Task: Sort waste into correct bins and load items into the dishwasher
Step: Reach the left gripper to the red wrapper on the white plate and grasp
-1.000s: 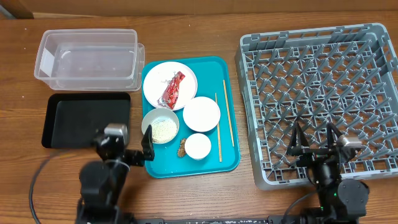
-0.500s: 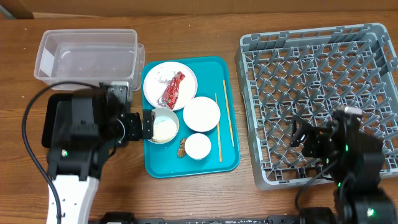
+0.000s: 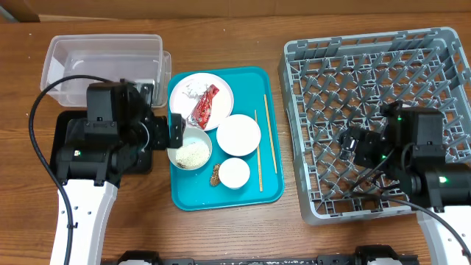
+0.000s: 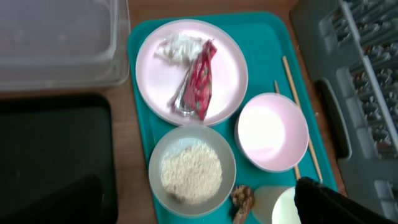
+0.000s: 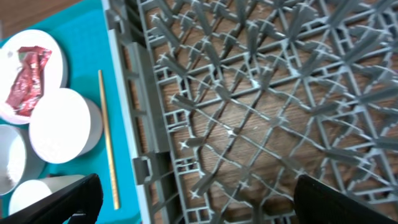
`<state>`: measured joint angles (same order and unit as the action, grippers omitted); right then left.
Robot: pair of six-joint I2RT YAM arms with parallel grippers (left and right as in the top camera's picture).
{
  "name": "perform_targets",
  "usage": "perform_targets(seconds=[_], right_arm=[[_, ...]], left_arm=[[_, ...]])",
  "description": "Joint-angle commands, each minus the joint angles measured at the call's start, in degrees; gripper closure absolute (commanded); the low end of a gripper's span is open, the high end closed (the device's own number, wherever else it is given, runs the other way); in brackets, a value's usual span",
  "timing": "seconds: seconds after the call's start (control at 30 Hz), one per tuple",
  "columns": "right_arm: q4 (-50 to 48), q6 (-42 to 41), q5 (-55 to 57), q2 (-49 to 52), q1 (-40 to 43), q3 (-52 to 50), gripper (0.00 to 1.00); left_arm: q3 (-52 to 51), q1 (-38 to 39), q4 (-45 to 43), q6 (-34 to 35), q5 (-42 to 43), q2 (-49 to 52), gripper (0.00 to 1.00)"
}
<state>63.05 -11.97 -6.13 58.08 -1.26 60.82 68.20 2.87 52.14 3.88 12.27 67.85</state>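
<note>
Cup [image 4: 273, 208] partly hidden behind the left fingers [image 4: 326, 202].

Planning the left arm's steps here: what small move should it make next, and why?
Probably ease the open left fingers forward and down over the red wrapper: it lies loose on the white plate beside the tissue, the fingers hold nothing, and the clear tub sits close by.

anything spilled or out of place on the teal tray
One thing: a brown food scrap lies loose on the teal tray, next to the small cup and the rice bowl, in no dish. Nothing looks spilled.
</note>
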Motion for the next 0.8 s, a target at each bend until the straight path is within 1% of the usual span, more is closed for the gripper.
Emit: perform_targets(seconds=[0.0,0.1,0.33,0.53,0.77], right_arm=[[-0.3,-0.1,-3.0,-0.6,-0.3,2.1,0.00],[-0.1,-0.1,-3.0,-0.6,-0.3,2.1,0.00],[1.0,-0.1,-3.0,-0.6,-0.3,2.1,0.00],[0.9,-0.1,-3.0,-0.6,-0.3,2.1,0.00],[1.0,-0.1,-3.0,-0.6,-0.3,2.1,0.00]], left_arm=[[1.7,-0.3,-4.2,0.7,1.3,3.3,0.00],[3.3,-0.2,-6.5,0.4,1.1,7.6,0.01],[7.5,0.2,-10.3,0.4,1.3,19.8,0.09],[7.6,4.0,-16.1,0.3,1.2,27.9,0.10],[7.6,8.5,-22.0,0.0,-4.7,36.3,0.11]])
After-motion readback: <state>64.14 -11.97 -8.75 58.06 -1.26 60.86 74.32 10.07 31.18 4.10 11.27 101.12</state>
